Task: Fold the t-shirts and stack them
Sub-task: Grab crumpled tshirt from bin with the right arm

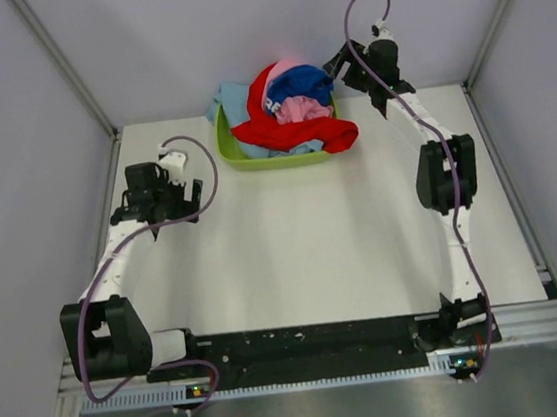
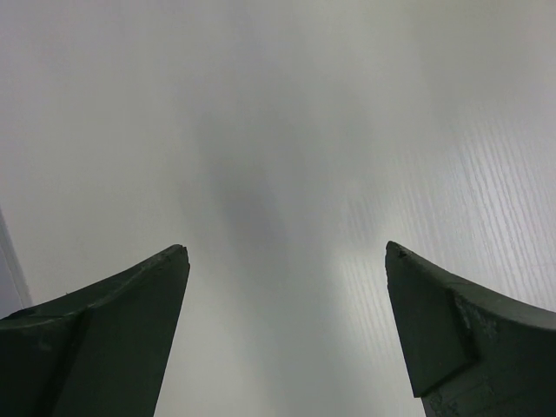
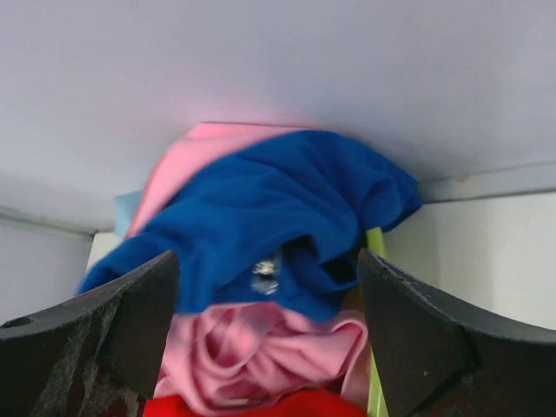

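A: Top view?
B: T-shirts (image 1: 283, 117) heaped in green tub (image 1: 253, 158) at worktop (image 1: 313, 245) far edge, about middle. Red shirt (image 1: 295, 134) hangs over the tub's front rim. Left arm (image 1: 161, 197) near the left edge, right arm (image 1: 383, 66) just right of the tub.
A: Left wrist?
B: left jaws spread, worktop below.
A: Right wrist?
B: right jaws spread, pinching nothing, close to blue shirt (image 3: 287, 208); pink shirt (image 3: 261, 347) under it.

The left end effector (image 2: 287, 254) gapes wide, arm bent; the right end effector (image 3: 269, 261) gapes, arm stretched forward.
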Robot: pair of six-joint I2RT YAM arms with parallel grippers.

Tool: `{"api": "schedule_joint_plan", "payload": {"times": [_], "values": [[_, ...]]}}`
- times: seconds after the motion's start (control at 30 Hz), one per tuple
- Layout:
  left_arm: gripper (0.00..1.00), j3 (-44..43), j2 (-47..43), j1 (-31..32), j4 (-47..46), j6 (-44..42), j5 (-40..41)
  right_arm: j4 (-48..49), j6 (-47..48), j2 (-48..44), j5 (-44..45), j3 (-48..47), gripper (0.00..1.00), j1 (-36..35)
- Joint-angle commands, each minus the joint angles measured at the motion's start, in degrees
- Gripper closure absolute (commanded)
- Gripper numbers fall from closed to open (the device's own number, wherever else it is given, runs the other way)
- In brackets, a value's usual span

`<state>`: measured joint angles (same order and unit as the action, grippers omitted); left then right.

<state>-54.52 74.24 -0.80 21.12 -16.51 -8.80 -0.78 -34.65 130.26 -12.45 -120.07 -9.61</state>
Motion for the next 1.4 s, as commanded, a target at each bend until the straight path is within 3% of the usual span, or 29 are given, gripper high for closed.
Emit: {"api": "schedule_joint_plan", "payload": {"times": [0.0,0.13,0.33,0.47,0.5,0.9,1.1,1.37], "values": [[0.02,-2.4,0.1,-0.2,0.9,-0.7,-1.6,9.1,-12.6,9.0,4.2,-6.4,0.19,-0.2],[0.02,-2.9,1.3,-0.2,1.2,-0.6,-1.2,11.1,-13.6,16.3,-0.9,-14.8,0.33,-1.3],[0.02,-2.6,2.0,-0.2,0.9,-0.4,-1.4,15.2,-12.5,15.6,-2.6,-11.3,0.57,-2.0],[0.02,-2.1,1.9,-0.2,0.1,-0.4,-0.3,16.2,-11.3,15.5,-3.0,-11.2,0.97,-2.5],[0.02,-1.9,1.9,-0.2,0.0,-0.5,-0.4,16.1,-10.4,15.0,-3.0,-11.2,1.0,-2.6],[0.02,-0.9,1.6,-0.2,-0.6,-1.1,-1.0,15.1,7.1,2.8,0.9,-12.1,1.0,-4.3],[0.02,-0.8,0.7,-0.2,-0.3,-1.9,-1.1,22.6,9.1,-2.9,-1.7,-18.8,1.0,-4.3],[0.01,-2.3,-0.1,0.4,0.8,-6.1,-5.6,33.5,17.5,-10.6,4.1,-28.3,1.0,-3.8]]}}
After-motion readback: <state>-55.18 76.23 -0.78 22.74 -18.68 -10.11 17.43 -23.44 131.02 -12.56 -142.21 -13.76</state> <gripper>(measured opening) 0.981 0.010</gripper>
